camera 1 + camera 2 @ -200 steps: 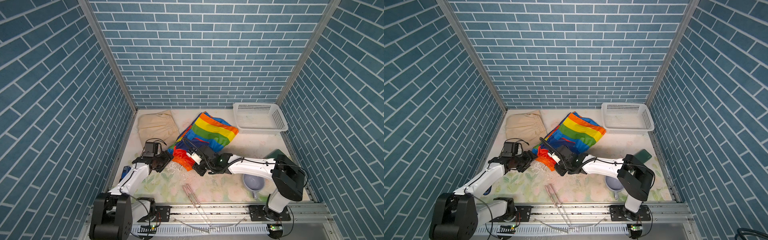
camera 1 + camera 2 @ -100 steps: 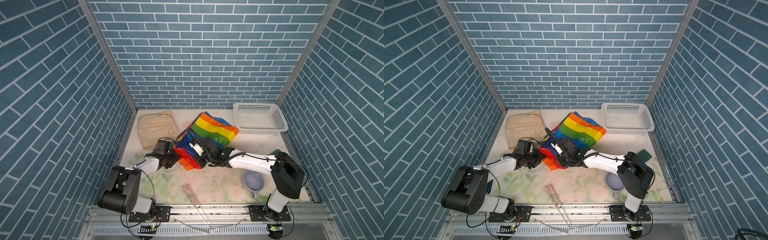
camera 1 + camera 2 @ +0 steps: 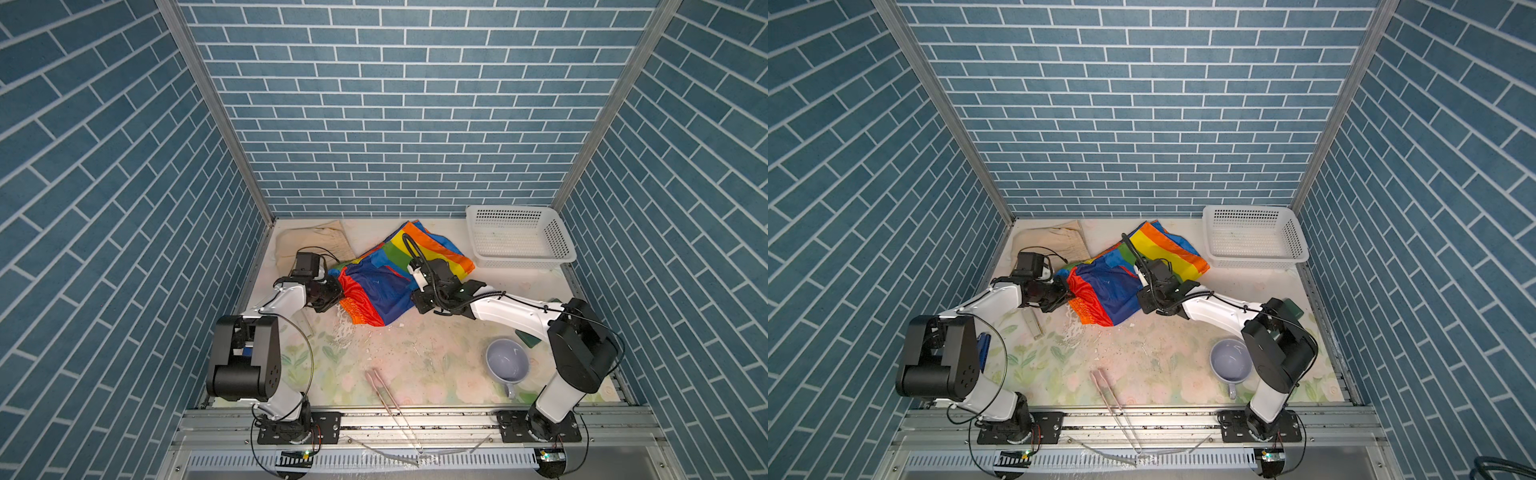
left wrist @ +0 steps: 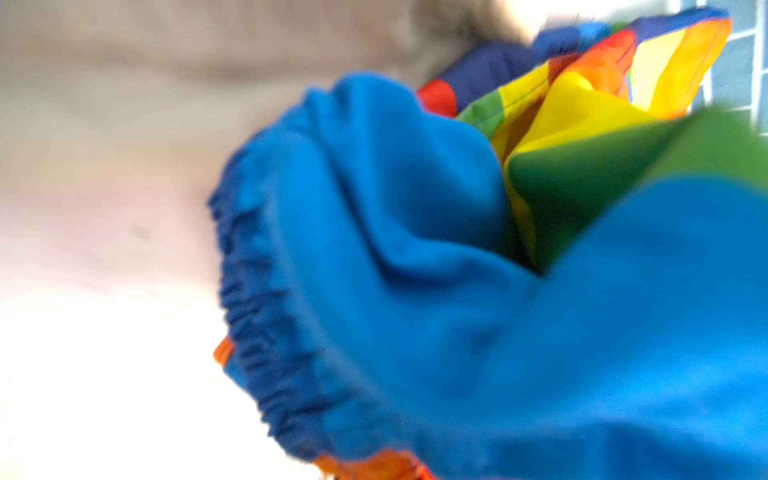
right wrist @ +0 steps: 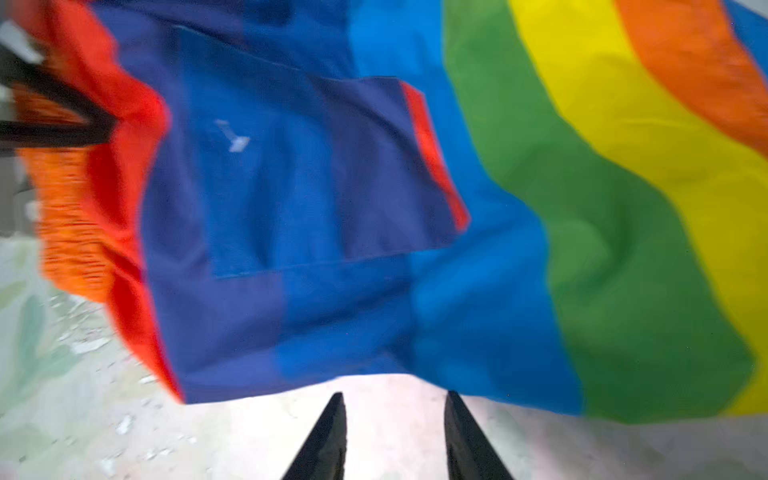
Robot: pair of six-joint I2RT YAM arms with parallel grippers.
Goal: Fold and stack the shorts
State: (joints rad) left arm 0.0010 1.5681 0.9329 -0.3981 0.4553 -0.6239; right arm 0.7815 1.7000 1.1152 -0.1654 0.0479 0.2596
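The rainbow-striped shorts point(image 3: 386, 286) point(image 3: 1113, 291) lie crumpled mid-table, orange and red waistband toward the left arm. My left gripper point(image 3: 338, 291) point(image 3: 1068, 293) is shut on that waistband edge; blue cloth point(image 4: 415, 291) fills the left wrist view and hides the jaws. Its black fingers point(image 5: 62, 124) show in the right wrist view, pinching the red edge. My right gripper point(image 5: 395, 399) point(image 3: 413, 293) is open and holds nothing, its tips just short of the blue hem point(image 5: 374, 208). The beige shorts point(image 3: 316, 241) point(image 3: 1054, 239) lie flat in the back left corner.
A white perforated basket point(image 3: 519, 266) stands at the back right. A lilac mug point(image 3: 507, 365) sits near the right arm's base, with a dark green object point(image 3: 528, 336) beside it. Pink tongs point(image 3: 386, 395) lie at the front edge. Crumbs dot the floral mat.
The left gripper reached to the rainbow shorts and shut on the waistband. The right gripper let go of the cloth, opened and drew back a little.
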